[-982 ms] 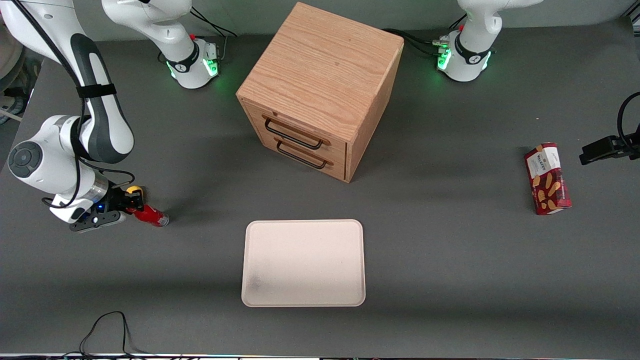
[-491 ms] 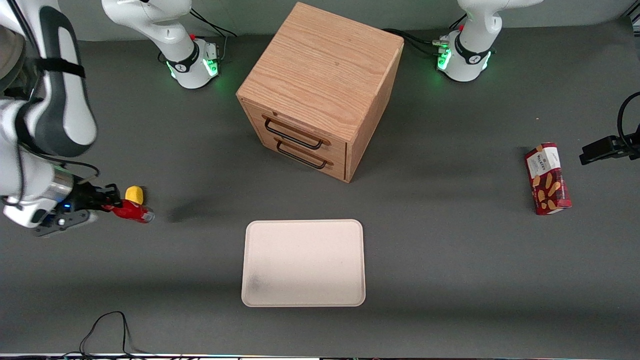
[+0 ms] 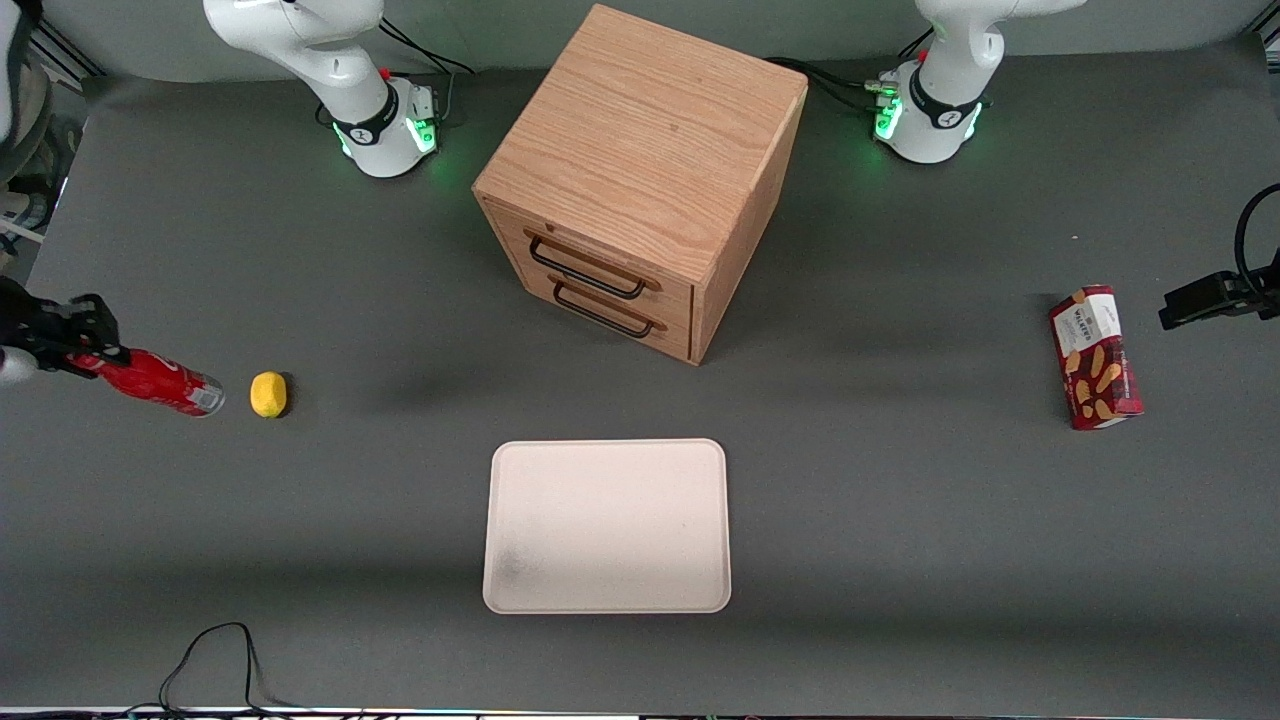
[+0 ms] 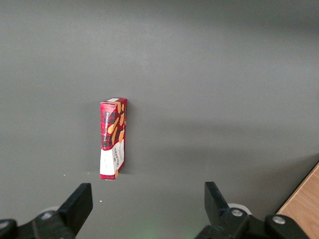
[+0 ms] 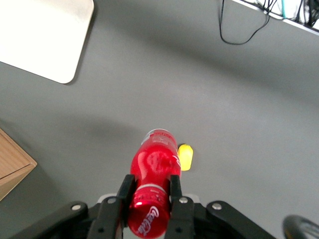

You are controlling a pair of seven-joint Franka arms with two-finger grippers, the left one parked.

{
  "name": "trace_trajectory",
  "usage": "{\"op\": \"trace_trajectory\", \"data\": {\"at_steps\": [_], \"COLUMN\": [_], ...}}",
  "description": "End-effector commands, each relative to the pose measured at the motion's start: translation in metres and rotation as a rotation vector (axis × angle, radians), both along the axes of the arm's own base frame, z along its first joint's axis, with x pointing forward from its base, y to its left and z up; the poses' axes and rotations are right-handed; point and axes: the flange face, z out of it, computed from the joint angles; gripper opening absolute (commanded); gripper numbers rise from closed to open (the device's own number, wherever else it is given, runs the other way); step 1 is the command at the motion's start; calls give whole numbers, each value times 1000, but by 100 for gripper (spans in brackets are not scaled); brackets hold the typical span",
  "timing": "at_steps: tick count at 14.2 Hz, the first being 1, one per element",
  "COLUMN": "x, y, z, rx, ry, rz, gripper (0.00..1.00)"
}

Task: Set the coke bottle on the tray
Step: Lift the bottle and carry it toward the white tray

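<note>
coke bottle in carry, tray empty

small red plastic coke bottle [image 3: 155, 381], pinched by gripper [image 5: 149, 188], held above the working-arm edge of the grey table [image 3: 900, 520]; carry level, clear the yellow lemon-like ball [image 3: 268, 394], lower onto the flat cream rectangular tray [image 3: 607, 525]

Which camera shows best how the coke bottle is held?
The right wrist view: the gripper has both fingers clamped on the coke bottle. The front view shows the bottle at the working arm's end, the grip half cut off. The left wrist view misses it.
</note>
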Motion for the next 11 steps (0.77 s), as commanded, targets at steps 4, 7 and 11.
{"op": "trace_trajectory", "data": {"at_steps": [4,7,11], "x": [32,57,66], "y": [55,125,224], "z": [15,5,-21], "rx": [-29,-35,-7], "ry": [-55,-93,-102], "rz": [73,61,-48], "gripper": [0,0,0]}}
